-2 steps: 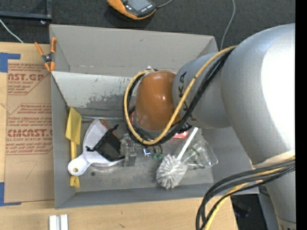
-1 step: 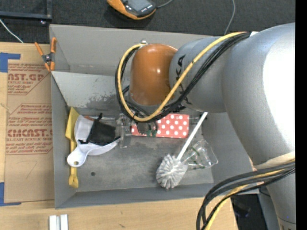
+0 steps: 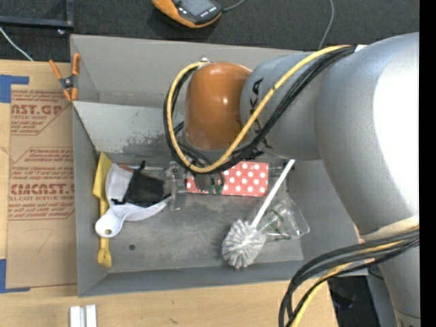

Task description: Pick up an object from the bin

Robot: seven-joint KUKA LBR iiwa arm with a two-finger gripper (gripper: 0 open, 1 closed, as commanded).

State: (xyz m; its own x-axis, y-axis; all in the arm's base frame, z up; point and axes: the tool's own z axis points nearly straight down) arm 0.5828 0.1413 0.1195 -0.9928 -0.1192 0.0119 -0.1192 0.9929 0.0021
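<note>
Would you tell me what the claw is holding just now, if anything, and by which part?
It cannot be told: the claw sits between the black piece and the dotted box, partly hidden under the orange cover.

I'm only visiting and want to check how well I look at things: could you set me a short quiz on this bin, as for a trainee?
1. True or false: the white brush lies in the right half of the bin.
2. What colour is the long strip lying along the bin's left wall?
3. Which of these lies nearest the gripper? A the black object; B the white brush; C the long strip.

Key: 1 true; 2 yellow; 3 A.
</note>
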